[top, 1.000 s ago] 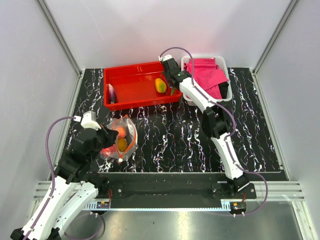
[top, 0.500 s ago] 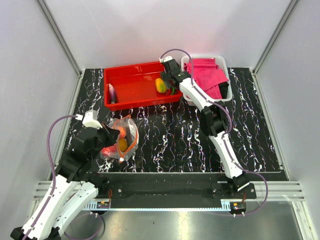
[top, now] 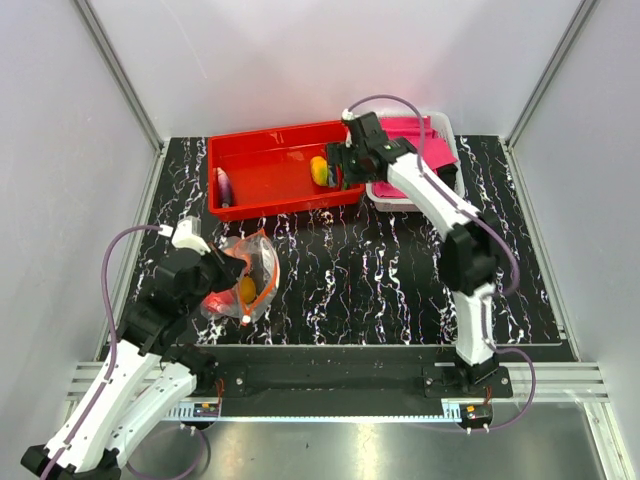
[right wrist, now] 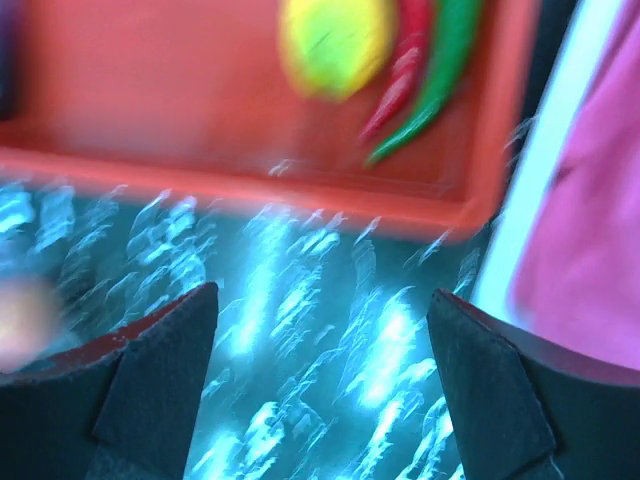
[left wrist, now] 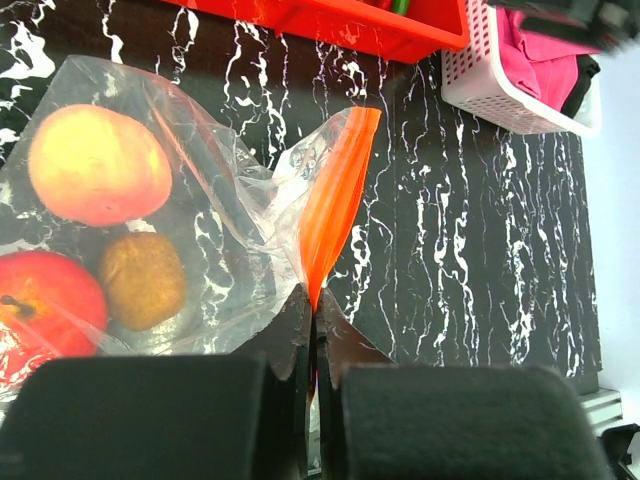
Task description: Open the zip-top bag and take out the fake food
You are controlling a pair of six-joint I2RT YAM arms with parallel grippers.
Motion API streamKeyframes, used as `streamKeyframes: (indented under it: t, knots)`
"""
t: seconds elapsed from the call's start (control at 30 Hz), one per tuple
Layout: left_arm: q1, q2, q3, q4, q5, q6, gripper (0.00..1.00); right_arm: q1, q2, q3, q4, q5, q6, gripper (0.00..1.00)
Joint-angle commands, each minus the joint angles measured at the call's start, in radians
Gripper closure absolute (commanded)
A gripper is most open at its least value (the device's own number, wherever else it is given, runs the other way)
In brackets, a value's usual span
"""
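The zip-top bag (top: 247, 277) lies on the black marbled table at the left, and my left gripper (top: 228, 270) is shut on its orange zip strip (left wrist: 335, 190). In the left wrist view the left gripper (left wrist: 313, 300) pinches the strip's near end. Fake food shows through the bag's plastic: an orange fruit (left wrist: 98, 165), a brown kiwi (left wrist: 142, 280) and a red fruit (left wrist: 45, 305). In the red tray (top: 270, 150) lie a purple eggplant (top: 223, 186), a mango (top: 320, 170), a green chili (right wrist: 440, 70) and a red chili (right wrist: 400, 80). My right gripper (top: 337, 172) hangs open and empty by the tray's right end; the right wrist view of the right gripper (right wrist: 322, 295) is blurred.
A white basket (top: 452, 135) holding pink cloth (top: 428, 138) stands just right of the tray, partly under my right arm. The basket (left wrist: 490, 90) also shows in the left wrist view. Grey walls enclose the table on three sides.
My right gripper went from shut to wide open at the tray's right end, and its arm swung out to the right. The left gripper kept its hold on the bag.
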Motion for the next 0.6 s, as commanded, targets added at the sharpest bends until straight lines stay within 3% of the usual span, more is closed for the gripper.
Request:
streamKeyframes:
  t: [0.0,0.17,0.33,0.47,0.57]
  knots:
    - [-0.002,0.008,0.046,0.071,0.039,-0.035,1.00,0.065,-0.242,-0.294,0.133,-0.237,0.158,0.12]
    - [-0.002,0.001,0.037,0.080,0.054,-0.056,1.00,0.158,-0.462,-0.613,0.277,-0.378,0.190,0.26]
    - [-0.002,-0.015,0.012,0.121,0.087,-0.082,1.00,0.333,-0.568,-0.772,0.438,-0.428,0.234,0.32]
    - [-0.002,-0.005,0.020,0.143,0.146,-0.101,1.00,0.410,-0.556,-0.800,0.563,-0.452,0.284,0.45]
    - [-0.002,-0.001,0.020,0.143,0.148,-0.098,1.00,0.447,-0.504,-0.772,0.603,-0.447,0.290,0.49]
